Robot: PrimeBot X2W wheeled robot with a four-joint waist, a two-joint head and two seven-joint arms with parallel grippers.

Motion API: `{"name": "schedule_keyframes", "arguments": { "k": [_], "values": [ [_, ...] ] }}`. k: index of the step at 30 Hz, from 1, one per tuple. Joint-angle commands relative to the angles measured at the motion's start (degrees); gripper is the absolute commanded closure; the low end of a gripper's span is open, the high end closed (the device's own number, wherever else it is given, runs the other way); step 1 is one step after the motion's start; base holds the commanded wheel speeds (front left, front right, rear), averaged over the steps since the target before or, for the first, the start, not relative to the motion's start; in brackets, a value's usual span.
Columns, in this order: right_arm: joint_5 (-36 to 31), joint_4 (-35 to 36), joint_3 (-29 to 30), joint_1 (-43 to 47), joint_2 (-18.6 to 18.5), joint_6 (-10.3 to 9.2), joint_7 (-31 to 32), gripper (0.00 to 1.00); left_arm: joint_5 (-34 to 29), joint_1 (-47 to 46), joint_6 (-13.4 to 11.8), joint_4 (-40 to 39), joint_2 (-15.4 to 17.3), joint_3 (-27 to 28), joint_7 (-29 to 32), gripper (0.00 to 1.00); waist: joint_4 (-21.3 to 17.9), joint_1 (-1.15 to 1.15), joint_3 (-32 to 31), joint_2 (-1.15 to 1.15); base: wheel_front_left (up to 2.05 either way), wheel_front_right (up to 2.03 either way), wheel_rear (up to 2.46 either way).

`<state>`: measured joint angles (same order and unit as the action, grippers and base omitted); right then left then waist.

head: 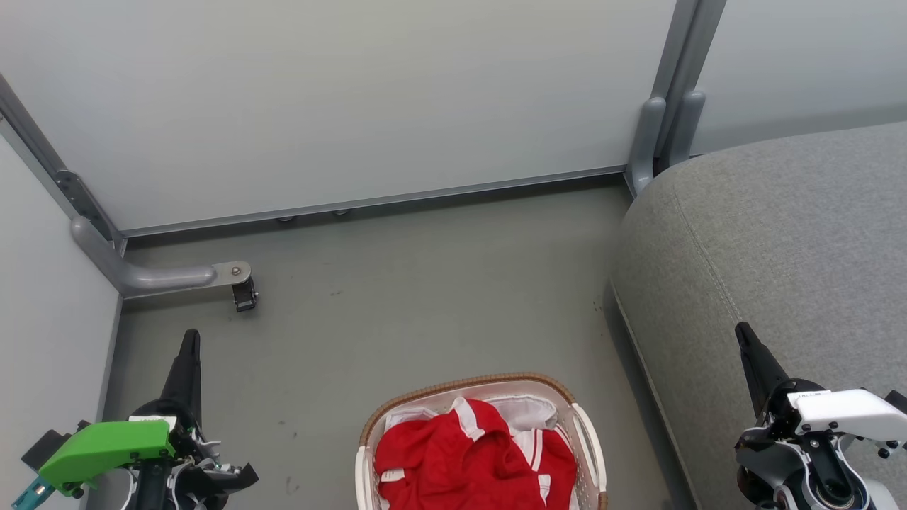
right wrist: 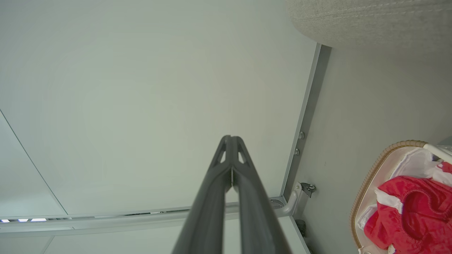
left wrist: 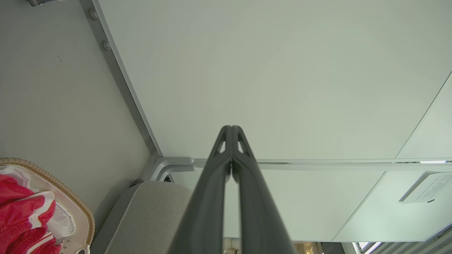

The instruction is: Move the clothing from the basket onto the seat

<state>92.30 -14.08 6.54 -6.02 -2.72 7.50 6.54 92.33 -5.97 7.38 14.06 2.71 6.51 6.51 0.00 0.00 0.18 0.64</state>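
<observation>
Pointing up and away from the robot, the left tool [head: 190,338] and the right tool [head: 741,330] each have their two dark fingers pressed together to a closed tip, with nothing caught between them. Both wrist views show the fingers meeting at their tips, with a gap further down.

The basket [head: 469,383] stands on the floor [head: 425,283] between the two tools and back toward the robot from both tips. The clothing [head: 468,460] is heaped inside it, red with white trim, over some white fabric. To reach it, either tool would likely have to draw back, swing inward and dip.

The right tool looks slightly the nearer. It also hangs over the seat [head: 779,234], which lies to the basket's right, near it but apart.

The basket's long axis cannot be told, since the head view's bottom edge cuts it off.

Counted, there are two tools, one basket and one seat. The garments are folded into each other and cannot be numbered.
</observation>
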Motion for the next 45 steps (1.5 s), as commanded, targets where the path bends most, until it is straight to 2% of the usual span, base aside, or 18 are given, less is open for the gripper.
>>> {"name": "schedule_keyframes", "arguments": {
  "k": [1,45],
  "values": [
    [0.22,0.22,0.07,-0.38,-0.34,-0.02,0.13,1.0,0.17,-0.66,0.28,-0.07,0.36,0.09,0.2,1.0,0.0,0.0,0.0,-0.64,0.0,0.0,0.0],
    [0.22,0.22,0.07,-0.38,-0.33,-0.02,0.13,1.0,0.17,-0.66,0.28,-0.07,0.36,0.09,0.2,1.0,0.0,0.0,0.0,-0.64,0.0,0.0,0.0]
  ]
}}
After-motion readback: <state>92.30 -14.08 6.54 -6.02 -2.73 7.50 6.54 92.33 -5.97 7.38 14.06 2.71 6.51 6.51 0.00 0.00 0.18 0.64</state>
